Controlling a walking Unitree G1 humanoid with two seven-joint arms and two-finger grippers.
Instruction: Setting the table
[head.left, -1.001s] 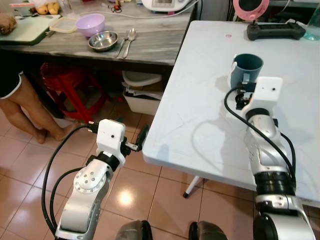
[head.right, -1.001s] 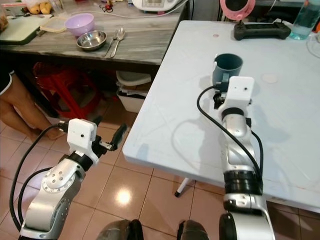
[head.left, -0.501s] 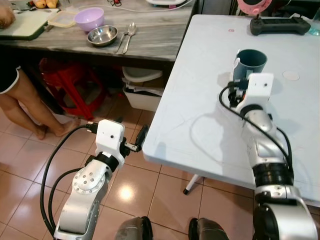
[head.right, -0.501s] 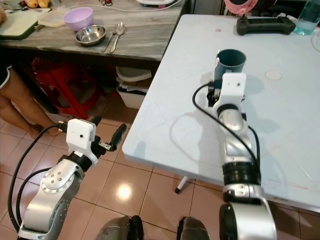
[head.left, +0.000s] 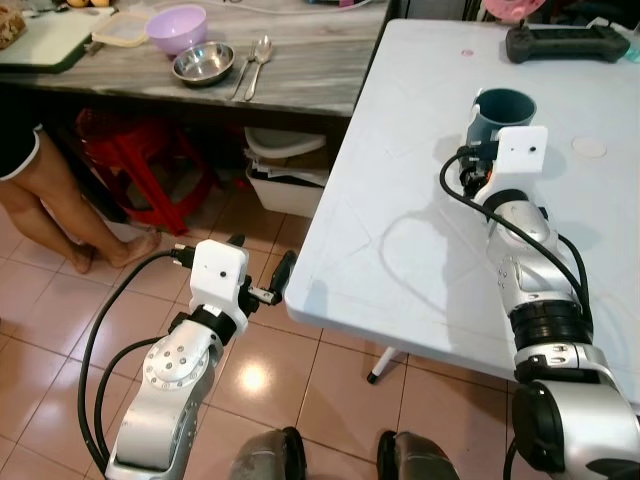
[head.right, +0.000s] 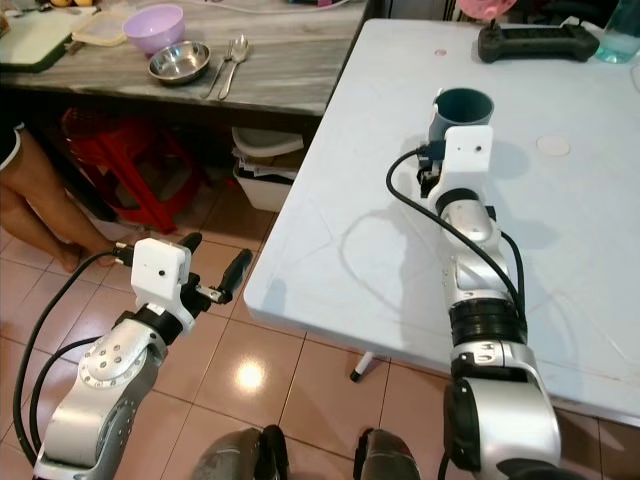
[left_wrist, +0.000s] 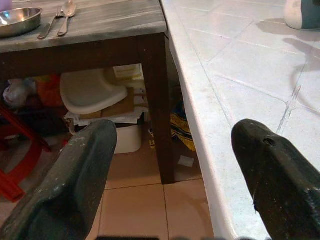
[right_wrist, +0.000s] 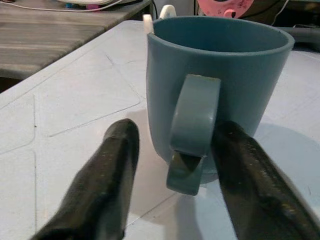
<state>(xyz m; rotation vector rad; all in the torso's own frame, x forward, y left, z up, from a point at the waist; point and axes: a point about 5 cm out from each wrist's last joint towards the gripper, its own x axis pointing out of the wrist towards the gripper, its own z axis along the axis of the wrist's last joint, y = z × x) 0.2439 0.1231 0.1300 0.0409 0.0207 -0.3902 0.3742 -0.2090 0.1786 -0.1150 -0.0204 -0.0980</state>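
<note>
One blue mug (right_wrist: 215, 80) stands upright on the white bench (head.left: 400, 230). Right gripper (right_wrist: 172, 167) jaws are apart, straddling its handle, probably moving in to grasp it. Left gripper (left_wrist: 172, 170) jaws apart, empty.

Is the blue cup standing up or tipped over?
Standing up. The cup sits on its base on the white table, rim on top, handle between the open right end effector fingers.
</note>
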